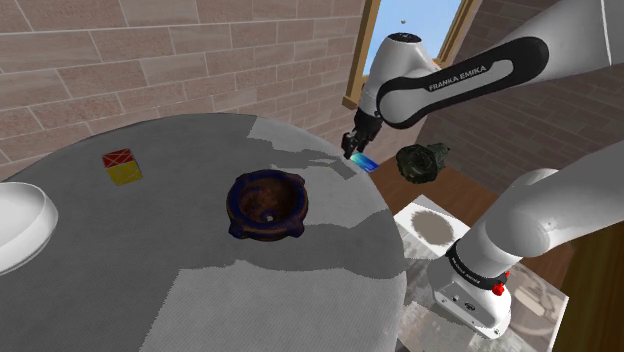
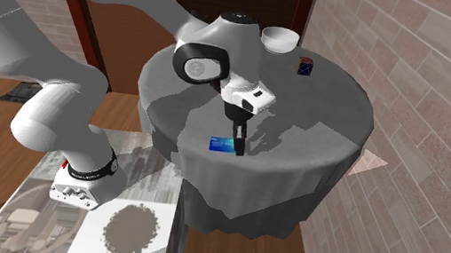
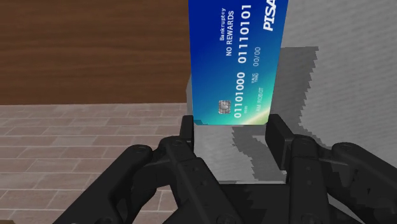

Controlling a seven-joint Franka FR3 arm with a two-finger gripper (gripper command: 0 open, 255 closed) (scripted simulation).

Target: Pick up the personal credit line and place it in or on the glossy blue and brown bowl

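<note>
The credit line is a blue bank card (image 3: 238,60) with white numbers. It is at the round table's edge nearest the arm (image 1: 363,161), (image 2: 223,144). My black gripper (image 3: 232,130) points down at the card's near end. Its fingertips (image 3: 187,129) press against the card's two long edges, so it is shut on the card. I cannot tell whether the card is off the cloth. The glossy blue and brown bowl (image 1: 266,204) stands mid-table, toward the shoulder view's left of the gripper, with nothing large in it.
A grey cloth covers the round table (image 1: 150,260). A red and yellow box (image 1: 121,165) and a white bowl (image 1: 18,228) sit on its far side. A dark green object (image 1: 421,160) is off the table, beyond the arm. Brick walls stand close by.
</note>
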